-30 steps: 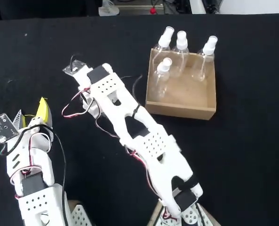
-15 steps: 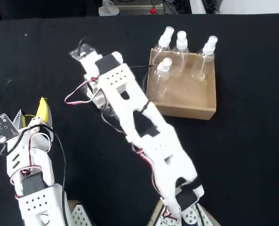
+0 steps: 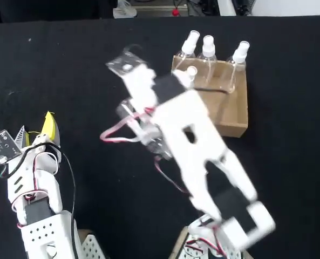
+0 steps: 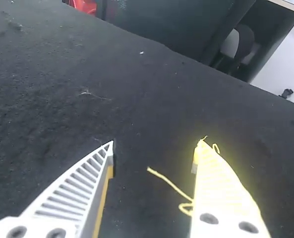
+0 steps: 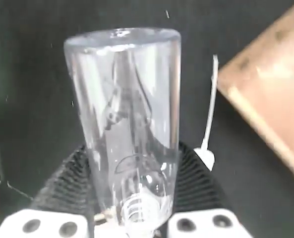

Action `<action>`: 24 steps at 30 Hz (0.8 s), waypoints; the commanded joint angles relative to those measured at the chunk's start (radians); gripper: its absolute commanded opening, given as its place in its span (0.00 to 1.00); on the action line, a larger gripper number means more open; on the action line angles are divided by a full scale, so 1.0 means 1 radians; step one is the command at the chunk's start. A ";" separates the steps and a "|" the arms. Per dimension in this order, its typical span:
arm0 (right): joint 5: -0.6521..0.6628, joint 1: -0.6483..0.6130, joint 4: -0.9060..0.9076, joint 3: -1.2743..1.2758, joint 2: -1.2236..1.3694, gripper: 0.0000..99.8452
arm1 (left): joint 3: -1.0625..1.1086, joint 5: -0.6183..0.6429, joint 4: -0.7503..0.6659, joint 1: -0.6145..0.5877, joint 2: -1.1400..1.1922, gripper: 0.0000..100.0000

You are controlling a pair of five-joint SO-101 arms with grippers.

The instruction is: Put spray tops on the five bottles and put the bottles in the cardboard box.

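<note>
Nearest me, the left gripper (image 4: 155, 148) hangs low over the black worktop (image 4: 62, 74) with its fingers spread and nothing between them. I would leave it there, well apart from the work.

Farther in, the right gripper (image 5: 132, 168) has its fingers pinching the clear bottle (image 5: 124, 94) at the neck end, with the base tilted toward the wrist camera. The bare neck shows between the fingers, so I can tell that no spray top is on it. I would want one fitted before boxing it.

In the high view the right arm (image 3: 195, 124) slants toward the cardboard box (image 3: 234, 129), and the bottle is outside its walls, near one corner. Beyond that, four capped bottles (image 3: 207, 49) crowd the back and left of the box.

To place this one well, I judge it must:
- clear the wall with height to spare;
- head for the bare floor at the front right;
- come upright;
- settle on its base before the fingers let go, so it does not knock its neighbours.
</note>
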 commanded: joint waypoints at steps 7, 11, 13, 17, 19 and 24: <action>0.328 0.434 -0.008 0.479 -0.401 0.01 | 0.021 0.000 -0.025 -0.004 -0.012 0.25; 0.557 0.743 -0.061 0.527 -0.404 0.01 | 0.021 0.000 -0.023 -0.004 -0.012 0.25; 0.623 0.914 -0.133 0.527 -0.381 0.01 | 0.021 0.000 -0.023 -0.004 -0.012 0.25; 0.718 1.157 -0.256 0.524 -0.289 0.01 | 0.021 0.000 -0.026 -0.002 -0.012 0.25; 0.726 1.226 -0.311 0.524 -0.229 0.01 | 0.021 0.002 -0.026 -0.001 -0.012 0.25; 0.713 1.329 -0.500 0.524 -0.044 0.01 | 0.021 0.003 -0.026 -0.001 -0.012 0.25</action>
